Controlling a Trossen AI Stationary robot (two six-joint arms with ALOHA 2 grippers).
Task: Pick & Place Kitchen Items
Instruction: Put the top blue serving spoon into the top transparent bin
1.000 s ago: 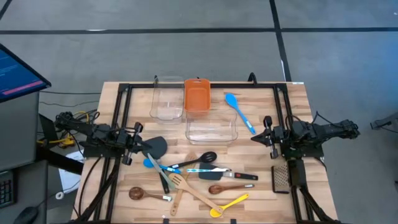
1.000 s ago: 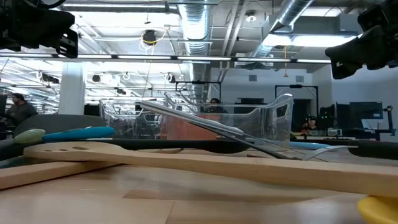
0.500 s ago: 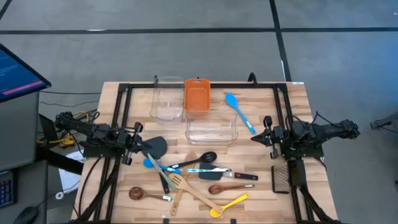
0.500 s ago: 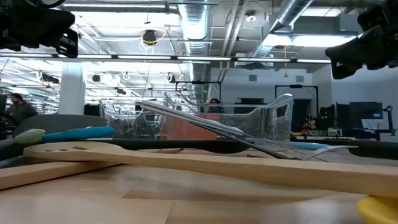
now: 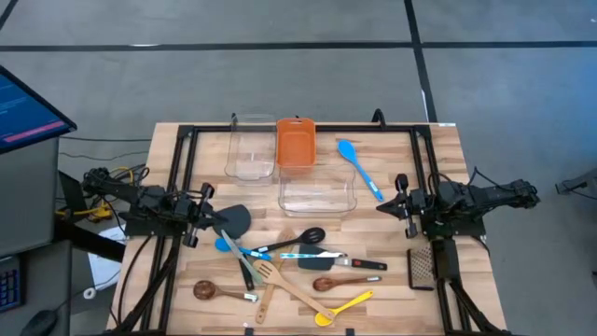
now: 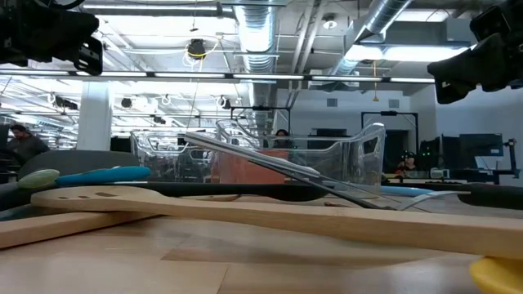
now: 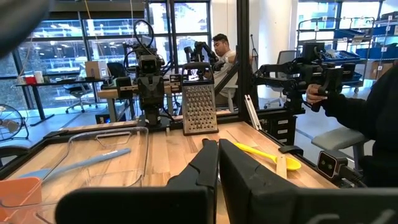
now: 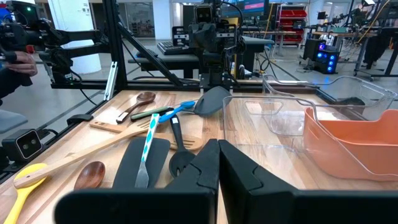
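Meanwhile, left hand [image 5: 207,217] and right hand [image 5: 399,203] hover empty, fingers closed, flanking the scattered utensils [image 5: 289,266].

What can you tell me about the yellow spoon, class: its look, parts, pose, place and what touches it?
The yellow spoon looks like smooth plastic, with one rounded bowl and a slim straight handle. It lies flat on the wooden table at the front edge of the utensil pile, angled, bowl toward the front edge. Its bowl meets the end of a long wooden spoon. Neither hand is near it. In the right wrist view its bowl shows beside that wooden handle.
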